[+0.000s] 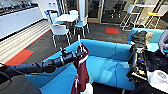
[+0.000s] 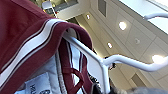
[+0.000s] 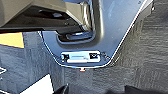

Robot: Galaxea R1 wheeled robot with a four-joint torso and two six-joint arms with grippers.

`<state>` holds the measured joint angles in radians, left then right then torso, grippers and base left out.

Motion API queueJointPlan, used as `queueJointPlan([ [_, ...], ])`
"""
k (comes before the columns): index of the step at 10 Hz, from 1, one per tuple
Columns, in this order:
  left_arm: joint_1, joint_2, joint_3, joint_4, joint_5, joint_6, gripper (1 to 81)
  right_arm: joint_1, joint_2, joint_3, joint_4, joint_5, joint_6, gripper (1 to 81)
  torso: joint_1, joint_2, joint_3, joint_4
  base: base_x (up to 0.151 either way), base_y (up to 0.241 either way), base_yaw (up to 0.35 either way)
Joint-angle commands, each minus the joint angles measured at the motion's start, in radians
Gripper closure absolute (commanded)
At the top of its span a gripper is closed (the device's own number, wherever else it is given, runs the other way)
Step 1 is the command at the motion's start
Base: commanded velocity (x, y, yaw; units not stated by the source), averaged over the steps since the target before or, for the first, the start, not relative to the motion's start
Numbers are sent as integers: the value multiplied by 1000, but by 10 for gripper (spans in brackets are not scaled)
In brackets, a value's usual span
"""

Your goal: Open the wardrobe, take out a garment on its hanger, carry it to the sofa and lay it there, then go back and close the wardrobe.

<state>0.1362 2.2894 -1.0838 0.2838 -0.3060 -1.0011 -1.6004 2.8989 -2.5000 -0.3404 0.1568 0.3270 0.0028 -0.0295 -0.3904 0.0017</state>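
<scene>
Left gripper [image 1: 80, 53] carries garment [image 1: 82, 72] above sofa [image 1: 105, 62].
Fingers clenched on the hanger [image 1: 79, 42], jacket hanging toward 6 o'clock; right gripper's fingers: cannot tell.

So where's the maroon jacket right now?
In the head view the maroon jacket hangs from its white hanger at the end of the left arm, low in the middle, in front of the blue sofa.

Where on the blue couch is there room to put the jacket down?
The sofa's seat is bare between its near arm, where the jacket hangs from the left claw, and the dark equipment crowding its far end. The hanger pokes up above the claw.
</scene>
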Motion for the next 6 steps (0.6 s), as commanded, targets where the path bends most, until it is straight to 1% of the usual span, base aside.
queueJointPlan([
  [1, -220, 125, 13, 12, -56, -21, 811, -4, -2, 6, -6, -66, 0, 10, 0, 0, 0, 0, 0, 0, 0],
  [2, -232, 186, -26, -3, -47, -22, 811, 1, -1, 6, -6, -69, 0, 10, 0, 0, 0, 0, 0, 0, 0],
  [3, -237, 225, -71, -12, -45, -22, 811, 3, -1, 6, -3, -72, 0, 10, 0, 0, 0, 0, 0, 0, 0],
  [4, -237, 271, -146, -28, -45, -27, 811, 3, -1, 6, -3, -75, 0, 10, 0, 0, 0, 0, 0, 0, 0],
  [5, -237, 305, -195, -18, -42, -42, 811, 4, -1, 3, -2, -74, 0, 10, 0, 0, 0, 0, 0, 0, 0],
  [6, -238, 317, -234, -18, -38, -44, 811, 4, 2, 1, 0, -72, 0, 10, 0, 0, 0, 0, 0, 0, 0],
])
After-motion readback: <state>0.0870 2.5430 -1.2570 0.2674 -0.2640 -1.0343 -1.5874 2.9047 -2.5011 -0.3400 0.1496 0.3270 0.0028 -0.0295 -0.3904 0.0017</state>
